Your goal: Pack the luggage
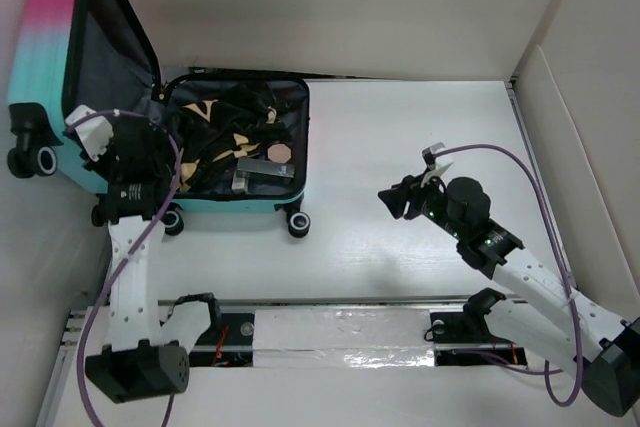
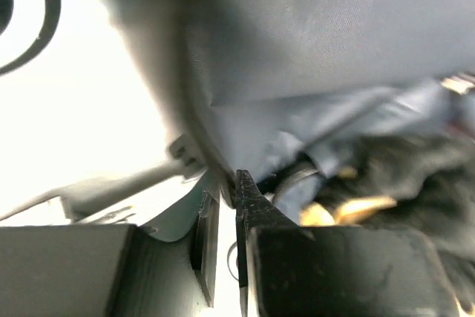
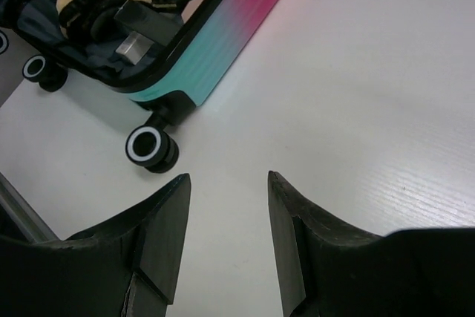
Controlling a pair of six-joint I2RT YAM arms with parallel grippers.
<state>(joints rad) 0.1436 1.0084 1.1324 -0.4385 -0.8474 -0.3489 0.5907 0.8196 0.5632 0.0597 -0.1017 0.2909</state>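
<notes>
Luggage (image 1: 225,204): lies open toward 10 o'clock on the white table (image 1: 430,127) (top view), with its base flat.
Lid (image 1: 45,37): raised at the base's 9 o'clock side – pink shell fading to teal, grey lining facing the contents.
Contents: black-and-yellow clothing (image 1: 225,122), a dark box (image 1: 265,169) and a round beige disc (image 1: 280,153) just beside it.
Wheels (image 1: 298,224): black with white rings, along the base's 6 o'clock wall.
Left gripper (image 2: 230,191): at the base's 9 o'clock edge, where the lid meets it. The jaws are drawn together, tips against the lid's rim. Whether the rim is pinched between them cannot be told.
Right gripper (image 3: 226,180): at about 4 o'clock from the luggage and well apart from it – jaws parted, nothing between them, only bare table below.
</notes>
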